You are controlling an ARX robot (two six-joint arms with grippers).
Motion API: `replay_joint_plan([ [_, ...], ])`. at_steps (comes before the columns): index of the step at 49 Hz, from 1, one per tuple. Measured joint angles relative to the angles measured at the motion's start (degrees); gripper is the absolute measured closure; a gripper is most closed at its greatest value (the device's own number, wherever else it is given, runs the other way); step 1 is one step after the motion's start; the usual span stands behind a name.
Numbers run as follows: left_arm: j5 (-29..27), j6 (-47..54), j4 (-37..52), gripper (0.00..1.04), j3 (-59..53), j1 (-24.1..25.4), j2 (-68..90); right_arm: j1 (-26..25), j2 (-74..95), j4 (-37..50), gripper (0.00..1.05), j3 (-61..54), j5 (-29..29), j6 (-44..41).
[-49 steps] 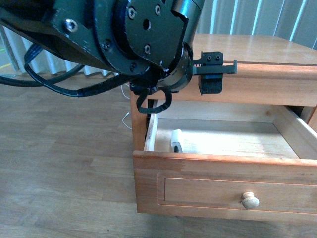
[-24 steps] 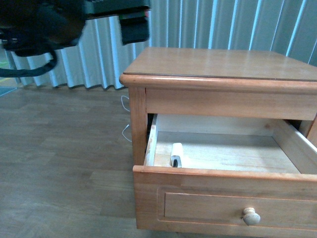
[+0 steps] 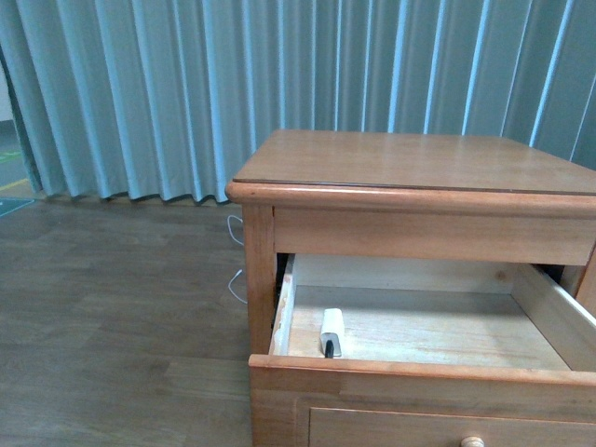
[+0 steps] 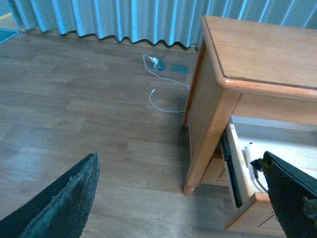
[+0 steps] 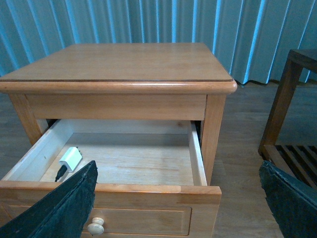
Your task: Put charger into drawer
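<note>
Withdrawn from the front view since a second ago is the left arm, which had filled its upper left. Neither arm is seen there now, and the charger is found where it lay.

The nightstand [image 3: 410, 163] is seen on a wooden floor [image 3: 112, 307] before a blue curtain [image 3: 140, 93]. Its drawer [image 3: 410, 371] is pulled well out, with the pale interior exposed. The charger [image 3: 331, 331] is laid on the drawer bottom near the front left corner, just beside the left wall. Its long axis runs front to back, with the black cable end turned toward the drawer front. No coil of cable can be made out.

The task is judged all but done, and only a pushing shut could remain. For that the right gripper [image 5: 177, 166] is the better placed. It is held above and before the drawer front and tilted down into it, with the charger lying off to the robot's left. The left gripper [image 4: 179, 157] is held beside the stand's left side and pitched toward the floor. It is judged the nearer to the charger. Both pincers are spread wide, and nothing is held in either.
</note>
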Motion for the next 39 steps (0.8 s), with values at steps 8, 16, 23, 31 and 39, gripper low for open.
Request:
replay_joint_plan([
  [8, -2.4, 0.4, -6.6, 0.06, -5.1, -0.2, -11.7, 0.0, 0.0, 0.0, 0.08, 0.0, 0.0, 0.0],
  [16, -3.4, 0.3, -8.8, 0.06, -8.6, 0.9, -18.8, 0.0, 0.0, 0.0, 0.08, 0.0, 0.0, 0.0],
  [23, -3.3, 0.3, -8.8, 0.06, -8.7, 1.0, -18.8, 0.0, 0.0, 0.0, 0.08, 0.0, 0.0, 0.0],
  [31, 2.7, 3.1, -3.2, 0.16, -11.4, 3.1, -20.7, 0.0, 0.0, 0.0, 0.08, 0.0, 0.0, 0.0],
  [39, 8.8, 6.0, 0.8, 0.42, -16.2, 7.4, -24.6, 0.0, 0.0, 0.0, 0.08, 0.0, 0.0, 0.0],
])
